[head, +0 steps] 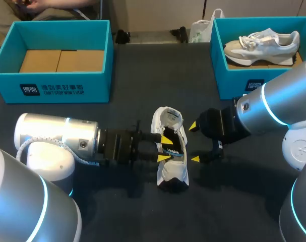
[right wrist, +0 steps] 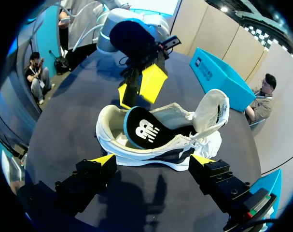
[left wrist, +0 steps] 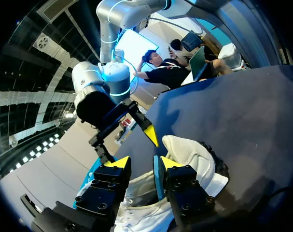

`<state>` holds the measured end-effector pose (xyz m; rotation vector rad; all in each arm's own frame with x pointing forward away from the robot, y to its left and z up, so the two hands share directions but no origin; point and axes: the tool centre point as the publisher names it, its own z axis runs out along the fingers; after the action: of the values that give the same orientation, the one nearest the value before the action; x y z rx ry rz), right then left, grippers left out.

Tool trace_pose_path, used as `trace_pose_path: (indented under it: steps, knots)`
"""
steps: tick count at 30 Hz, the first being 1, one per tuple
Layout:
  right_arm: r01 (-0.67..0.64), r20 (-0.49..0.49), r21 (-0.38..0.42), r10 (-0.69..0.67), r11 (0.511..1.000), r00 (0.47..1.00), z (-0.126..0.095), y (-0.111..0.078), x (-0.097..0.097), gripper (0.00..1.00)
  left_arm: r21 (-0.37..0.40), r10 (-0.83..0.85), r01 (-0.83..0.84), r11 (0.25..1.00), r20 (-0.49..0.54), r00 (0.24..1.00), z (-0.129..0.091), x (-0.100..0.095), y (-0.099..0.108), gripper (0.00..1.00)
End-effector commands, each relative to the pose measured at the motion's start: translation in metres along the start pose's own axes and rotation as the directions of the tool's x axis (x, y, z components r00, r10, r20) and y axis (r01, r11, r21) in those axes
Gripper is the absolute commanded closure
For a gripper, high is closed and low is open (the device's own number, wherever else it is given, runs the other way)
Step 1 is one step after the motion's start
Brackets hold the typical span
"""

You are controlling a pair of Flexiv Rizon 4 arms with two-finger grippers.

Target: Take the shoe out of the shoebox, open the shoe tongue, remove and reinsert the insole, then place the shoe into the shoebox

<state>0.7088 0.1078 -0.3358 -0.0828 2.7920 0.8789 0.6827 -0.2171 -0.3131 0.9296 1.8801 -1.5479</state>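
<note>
The blue shoebox [head: 52, 85], with only cardboard in it, stands well beyond the left gripper [head: 164, 148]. A second box [head: 233, 85], beyond the right gripper [head: 194, 142], holds a spare sneaker [head: 261, 44].

The shoe [head: 174, 171] is already out and stands upright on the table between the two grippers. Its black insole [right wrist: 141, 128] sits inside with the heel end raised above the collar. That step looks half done, though whether the insole is coming out or going back cannot be told. The tongue [right wrist: 211, 113] is folded forward, so the shoe is open. Seating the insole and boxing the shoe appear to be what is left.

The left gripper is at the shoe's opening by the raised insole, and whether it grips anything cannot be told. The right gripper is released and spread wide, just beside the shoe's other flank and touching nothing.
</note>
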Motion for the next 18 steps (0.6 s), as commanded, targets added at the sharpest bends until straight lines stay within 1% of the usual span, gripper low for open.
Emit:
trace_pose_path:
  steps: [1, 8, 12, 14, 18]
  knots:
    - [0.001, 0.002, 0.001, -0.001, 1.000, 1.000, 0.000, 0.000, 0.001, 0.00, 0.004, 0.002, -0.002, 1.000, -0.011, 1.000, -0.006, -0.005, -0.004, 0.58]
    - [0.001, 0.002, 0.001, -0.001, 1.000, 1.000, 0.000, 0.000, 0.001, 0.00, 0.023, -0.019, 0.020, 1.000, -0.037, 0.999, -0.009, -0.011, -0.009, 0.54]
    - [0.001, 0.002, 0.001, -0.001, 1.000, 1.000, 0.000, 0.000, 0.001, 0.00, 0.030, -0.013, 0.015, 0.999, -0.081, 0.997, -0.011, -0.016, -0.012, 0.48]
    - [0.001, 0.002, 0.001, -0.001, 1.000, 1.000, 0.000, 0.000, 0.001, 0.00, 0.033, -0.005, 0.009, 0.999, -0.095, 0.995, -0.013, -0.019, -0.014, 0.49]
    - [0.001, 0.002, 0.001, -0.001, 1.000, 1.000, 0.000, 0.000, 0.001, 0.00, 0.033, 0.010, -0.005, 0.999, -0.135, 0.991, -0.018, -0.025, -0.014, 0.45]
